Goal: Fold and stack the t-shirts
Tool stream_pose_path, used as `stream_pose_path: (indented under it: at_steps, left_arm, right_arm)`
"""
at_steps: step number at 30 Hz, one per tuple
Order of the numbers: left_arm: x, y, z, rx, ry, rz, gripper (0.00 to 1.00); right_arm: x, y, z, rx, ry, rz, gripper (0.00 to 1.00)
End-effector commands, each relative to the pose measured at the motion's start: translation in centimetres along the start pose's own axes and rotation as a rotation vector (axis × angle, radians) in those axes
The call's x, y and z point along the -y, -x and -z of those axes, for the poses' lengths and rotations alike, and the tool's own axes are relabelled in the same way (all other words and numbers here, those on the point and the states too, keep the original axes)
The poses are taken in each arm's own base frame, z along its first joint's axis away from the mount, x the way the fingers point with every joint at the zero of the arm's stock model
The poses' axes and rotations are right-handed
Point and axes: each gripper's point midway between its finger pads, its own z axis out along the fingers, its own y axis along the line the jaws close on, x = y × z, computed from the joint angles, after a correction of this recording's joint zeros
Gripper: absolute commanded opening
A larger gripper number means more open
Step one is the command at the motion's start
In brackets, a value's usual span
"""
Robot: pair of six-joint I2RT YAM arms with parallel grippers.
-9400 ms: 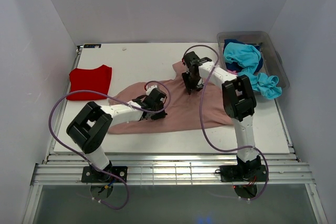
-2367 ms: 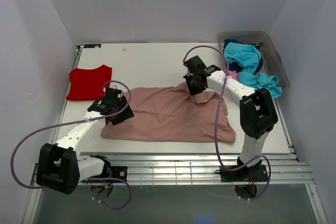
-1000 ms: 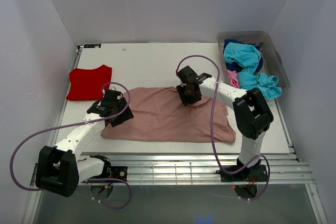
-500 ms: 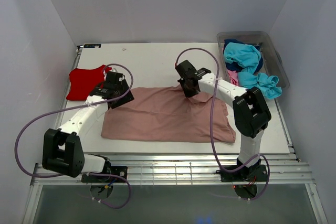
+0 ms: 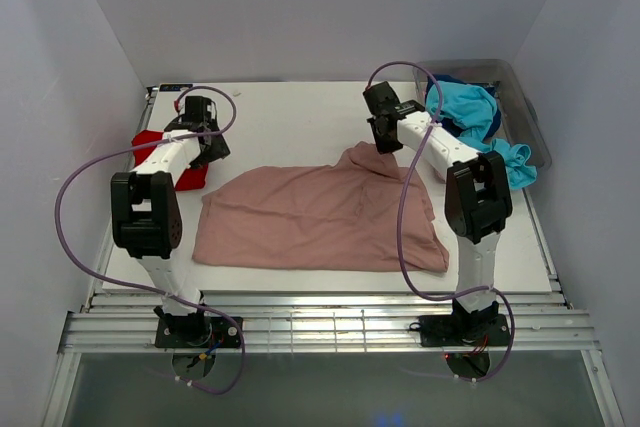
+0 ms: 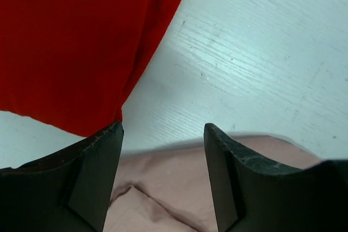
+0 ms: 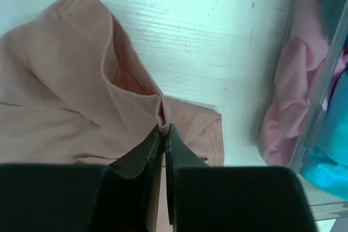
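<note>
The large dusty-pink t-shirt lies spread across the middle of the table. My right gripper is shut on a raised fold at its back right edge; the right wrist view shows the gripper pinching that pink cloth. Off at the back left, my left gripper hangs open above the table by the red t-shirt, which the arm partly hides. In the left wrist view the gripper holds nothing, with the red t-shirt ahead on the left and the pink shirt's edge below.
A clear grey plastic bin stands at the back right with turquoise, navy and bright pink t-shirts in it. Its wall and the bright pink cloth lie just right of my right gripper. White walls enclose the table.
My right gripper shut on the pink shirt's fold and drew it up toward the back right. My left arm swung from the shirt's left edge back to the red t-shirt, opening on the way.
</note>
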Motion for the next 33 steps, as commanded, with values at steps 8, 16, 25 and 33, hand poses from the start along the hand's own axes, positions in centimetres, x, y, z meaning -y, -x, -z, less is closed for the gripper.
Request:
stream_pose_path:
  at_steps: [8, 16, 25, 33]
  left_arm:
    - [0.9, -2.5, 0.7, -0.108, -0.084, -0.011, 0.71]
    - [0.6, -6.4, -0.3, -0.209, -0.092, 0.020, 0.71]
    - [1.0, -7.5, -1.5, -0.239, -0.105, 0.031, 0.59]
    - [0.7, -6.1, 0.5, -0.130, -0.132, 0.051, 0.00]
  right_arm:
    - [0.5, 0.5, -0.3, -0.011, 0.002, 0.009, 0.08]
    - [-0.1, -0.5, -0.5, -0.036, 0.026, -0.006, 0.08]
    - [-0.1, -1.3, 0.1, -0.041, 0.038, -0.008, 0.08]
    - [-0.1, -2.0, 0.4, -0.043, 0.052, -0.012, 0.08]
